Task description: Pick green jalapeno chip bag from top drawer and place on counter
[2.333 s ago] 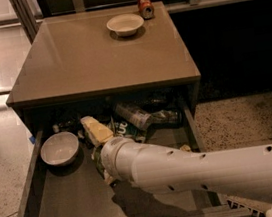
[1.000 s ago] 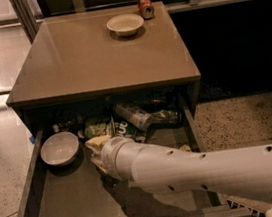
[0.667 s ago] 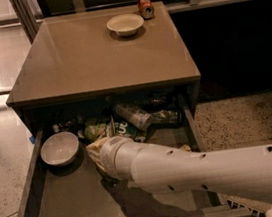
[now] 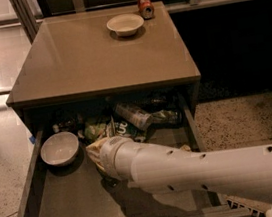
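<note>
1. Nearest us, the white arm (image 4: 210, 170) comes in from 4 o'clock over the top drawer (image 4: 32, 196).
2. We find the gripper (image 4: 96, 150) mid-drawer; whether it grips anything, we cannot tell.
3. The green jalapeno chip bag (image 4: 122, 128) lies in the drawer just beyond it at 1 o'clock, and a white bowl (image 4: 59, 148) sits at 9 o'clock.
4. Farthest off, the tabletop (image 4: 84, 62) carries a cream bowl (image 4: 125, 24) and a can (image 4: 145, 6) at 12 o'clock.

I count two bowls, counter bowl (image 4: 125, 24) and drawer bowl (image 4: 59, 148); one can (image 4: 145, 6); my one gripper (image 4: 96, 154) inside the drawer (image 4: 64, 211).
</note>
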Motion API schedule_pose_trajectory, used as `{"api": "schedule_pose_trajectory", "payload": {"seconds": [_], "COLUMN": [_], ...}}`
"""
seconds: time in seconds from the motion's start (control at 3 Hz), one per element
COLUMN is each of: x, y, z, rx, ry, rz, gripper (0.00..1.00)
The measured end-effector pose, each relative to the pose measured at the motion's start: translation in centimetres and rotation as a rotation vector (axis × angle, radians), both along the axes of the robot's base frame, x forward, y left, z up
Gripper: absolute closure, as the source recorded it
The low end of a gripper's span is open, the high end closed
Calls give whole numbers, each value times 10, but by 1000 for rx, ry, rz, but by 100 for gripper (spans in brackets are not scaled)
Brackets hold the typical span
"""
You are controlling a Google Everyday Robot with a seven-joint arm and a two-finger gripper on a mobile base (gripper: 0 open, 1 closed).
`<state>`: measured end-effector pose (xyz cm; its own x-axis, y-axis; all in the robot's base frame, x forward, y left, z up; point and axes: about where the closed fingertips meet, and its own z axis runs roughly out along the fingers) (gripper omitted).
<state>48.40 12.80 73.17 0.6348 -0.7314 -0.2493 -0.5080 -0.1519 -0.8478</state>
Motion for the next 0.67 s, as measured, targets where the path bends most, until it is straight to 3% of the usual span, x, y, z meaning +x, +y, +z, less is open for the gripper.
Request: {"api": "schedule_pose_trajectory", "payload": {"seconds": [0.33, 0.67], "x": [0, 0], "y": [0, 0], "z": [0, 0], "rx": [0, 0], "ry": [0, 0], "rz": [0, 0], "gripper": [31, 7]}}
